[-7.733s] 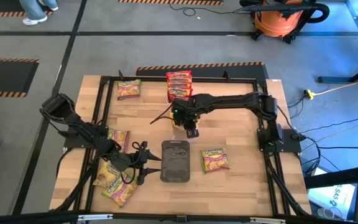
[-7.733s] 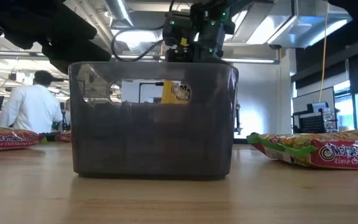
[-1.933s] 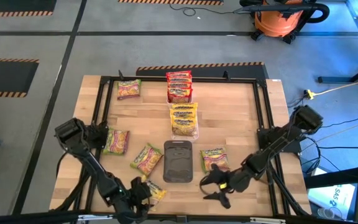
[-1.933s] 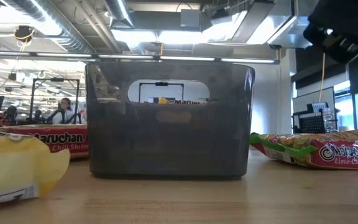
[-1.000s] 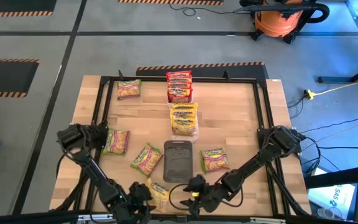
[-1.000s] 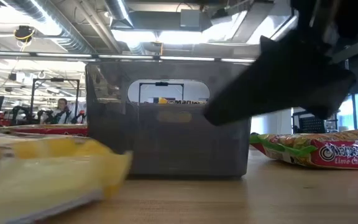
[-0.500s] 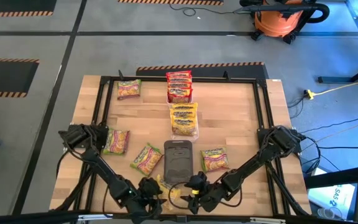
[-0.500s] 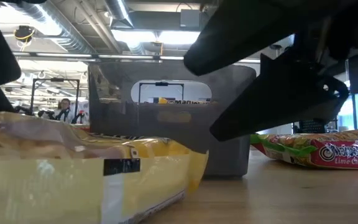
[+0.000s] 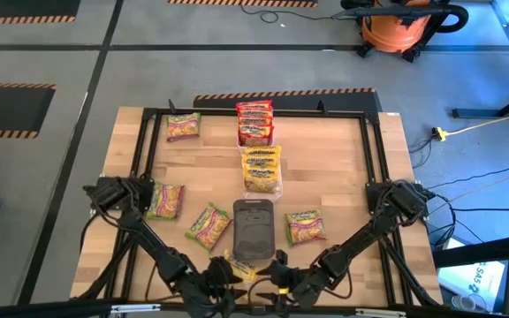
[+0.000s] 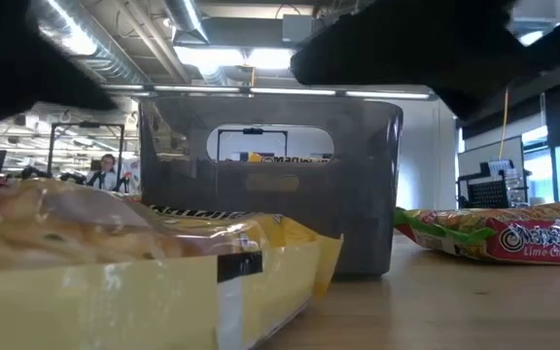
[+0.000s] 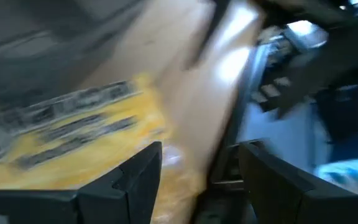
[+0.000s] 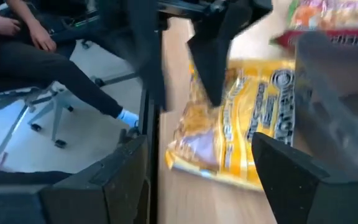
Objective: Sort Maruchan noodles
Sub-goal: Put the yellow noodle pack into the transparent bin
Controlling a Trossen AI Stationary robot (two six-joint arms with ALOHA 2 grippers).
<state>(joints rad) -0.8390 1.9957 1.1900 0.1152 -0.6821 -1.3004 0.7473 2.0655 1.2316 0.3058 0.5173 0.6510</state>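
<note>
A yellow noodle packet (image 9: 241, 265) lies flat near the table's near edge, just in front of the dark tray (image 9: 253, 228). It fills the low view's left (image 10: 144, 272). My left gripper (image 9: 222, 281) is at the packet's left side, open (image 11: 201, 180), with the packet (image 11: 61, 130) beside one finger. My right gripper (image 9: 274, 281) is at its right side, open (image 12: 201, 180), facing the packet (image 12: 247, 124) without touching it. Red packets (image 9: 254, 122) and yellow packets (image 9: 262, 168) are stacked farther back. Green-and-pink packets (image 9: 183, 126) (image 9: 166, 200) (image 9: 208, 223) (image 9: 305, 226) lie singly. My left gripper has one finger (image 11: 138, 177) right at the yellow packet's edge (image 11: 157, 134), coming in low from the table's left. Blur hides the meeting place, so I cannot tell whether the finger touches the packet. The packet lies flat on the wood.
The dark tray (image 10: 270, 175) stands upright just behind the yellow packet. A black frame (image 9: 148, 159) runs around the table top. A green-and-pink packet (image 10: 494, 233) lies right of the tray. A seated person (image 12: 36, 56) is beyond the near edge. Bare wood (image 9: 325, 159) lies toward the far right.
The yellow packet has slid along the near edge toward the table's right, ending in front of the tray. My left gripper has travelled the same way with it. My right gripper has come from the yellow stack farther back to the packet's right side.
</note>
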